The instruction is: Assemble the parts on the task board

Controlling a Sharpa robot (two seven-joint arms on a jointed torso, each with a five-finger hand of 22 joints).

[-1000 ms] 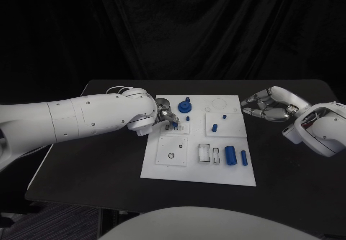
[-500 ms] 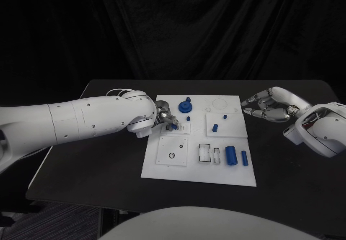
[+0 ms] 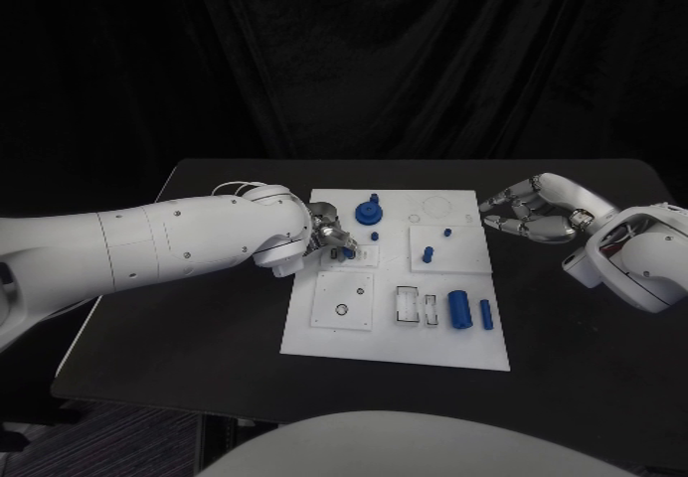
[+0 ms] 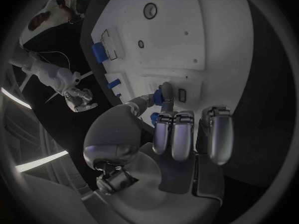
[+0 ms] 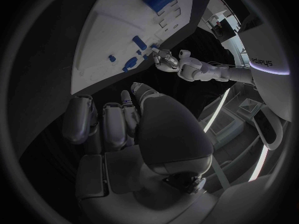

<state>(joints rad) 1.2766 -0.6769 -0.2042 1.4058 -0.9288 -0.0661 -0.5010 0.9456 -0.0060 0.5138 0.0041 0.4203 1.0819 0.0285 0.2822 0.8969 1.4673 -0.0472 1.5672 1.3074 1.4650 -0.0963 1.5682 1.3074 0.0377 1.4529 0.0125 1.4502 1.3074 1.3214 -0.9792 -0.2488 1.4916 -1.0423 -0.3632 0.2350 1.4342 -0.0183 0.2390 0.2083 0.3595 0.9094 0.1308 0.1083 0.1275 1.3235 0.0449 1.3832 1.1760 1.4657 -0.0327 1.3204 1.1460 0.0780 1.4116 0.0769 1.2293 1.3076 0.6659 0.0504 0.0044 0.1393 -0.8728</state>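
In the head view, the left hand [image 3: 318, 238] hung over the left middle of the task board [image 3: 323, 336], its fingertips together on a small blue part [image 3: 349, 252] at a small white block there, apparently to seat it in a slot. A blue gear-like part [image 3: 369, 212] stood just above it in the frame, close enough to crowd any upward move. The right hand [image 3: 534, 212] hovered off the board's upper right edge, over bare black table [image 3: 187, 338], fingers curled in and holding nothing, well clear of the work. Lower right on the board lay a blue cylinder [image 3: 459, 308] between a thinner blue cylinder and a small white holder.

In the left wrist view, one finger [image 4: 166, 95] reached to the block; whether the part was truly pinched or only pressed was hard to tell.

In the right wrist view, the curled fingers [image 5: 115, 122] were empty, and the board's edge ran across the upper left of the circle.
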